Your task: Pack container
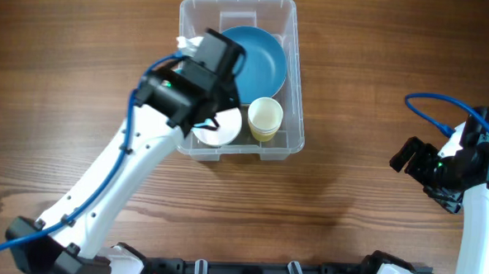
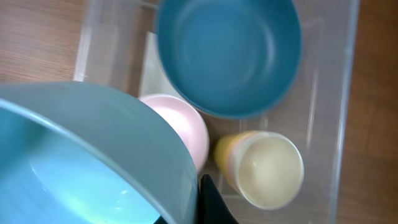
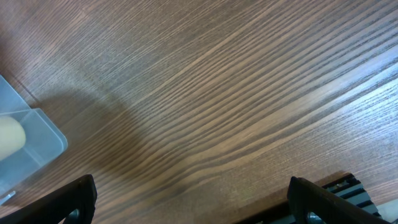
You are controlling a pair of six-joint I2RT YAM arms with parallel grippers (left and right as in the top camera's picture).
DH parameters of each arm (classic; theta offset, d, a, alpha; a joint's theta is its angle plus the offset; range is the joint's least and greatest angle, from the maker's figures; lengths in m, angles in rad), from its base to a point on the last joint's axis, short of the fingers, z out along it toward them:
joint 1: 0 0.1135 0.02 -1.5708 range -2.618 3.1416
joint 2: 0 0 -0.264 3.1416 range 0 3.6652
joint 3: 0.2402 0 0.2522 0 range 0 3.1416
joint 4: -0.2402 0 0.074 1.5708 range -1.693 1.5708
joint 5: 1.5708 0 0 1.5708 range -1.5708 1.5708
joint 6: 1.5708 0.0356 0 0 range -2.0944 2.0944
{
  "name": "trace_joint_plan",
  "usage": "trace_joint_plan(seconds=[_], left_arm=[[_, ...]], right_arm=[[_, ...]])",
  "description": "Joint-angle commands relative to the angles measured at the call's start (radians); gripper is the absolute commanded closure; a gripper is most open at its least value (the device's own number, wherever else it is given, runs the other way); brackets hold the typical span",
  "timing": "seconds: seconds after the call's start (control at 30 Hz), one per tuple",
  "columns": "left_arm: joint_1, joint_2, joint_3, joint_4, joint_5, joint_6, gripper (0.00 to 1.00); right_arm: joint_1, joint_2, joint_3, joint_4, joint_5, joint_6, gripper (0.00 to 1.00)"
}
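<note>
The tabletop [image 1: 379, 93] carries the container [image 1: 296, 65], mid-rear, with a blue bowl [image 2: 227, 56], pink bowl [image 2: 180, 124] and cup [image 2: 267, 168] inside. Above them the left gripper [image 2: 208, 205] clenches a pale bowl [image 2: 81, 155] by its rim. Dropped here, it could tip the cup or perch crooked. The right gripper [image 3: 193, 202] hangs released and empty.

The left arm [image 1: 119, 169] reaches from the near left corner diagonally to the far middle, its wrist [image 1: 189, 77] bent downward. The left pincer [image 1: 210, 119] is closed; one dark finger [image 2: 212, 202] shows against a bowl [image 2: 93, 155] rim, which it grips. The right arm [image 1: 482, 218] stands at the right edge, folded back. The right pincer [image 1: 409, 154] points left, well above the worktop [image 3: 217, 93], its jaws spread wide with nothing between them.
</note>
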Motion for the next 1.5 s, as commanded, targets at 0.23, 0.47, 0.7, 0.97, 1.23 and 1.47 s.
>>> trace_joint_plan(seconds=[0.23,0.47,0.7,0.97,1.23,1.47], left_arm=[[-0.069,0.276,0.010,0.024,-0.011,-0.034,0.96],[-0.066,0.336,0.011,0.038,-0.008,-0.023,0.50],[0.079,0.118,0.142,-0.072,-0.007,0.102,0.19],[0.564,-0.102,0.140,-0.093,0.201,0.138,0.00],[0.688,0.074,0.134,-0.135,0.292,0.187,0.00],[0.688,0.234,0.134,-0.127,0.280,0.187,0.00]], right_arm=[[0.004,-0.001,-0.004,-0.001,-0.016,-0.005,0.00],[0.004,-0.001,-0.004,-0.001,-0.016,-0.005,0.00],[0.004,-0.001,-0.004,0.006,-0.016,-0.003,0.00],[0.060,-0.001,0.084,0.092,-0.016,-0.002,0.00],[0.436,0.111,0.113,0.377,0.140,-0.005,0.01],[0.494,0.327,0.113,0.626,0.174,-0.017,0.00]])
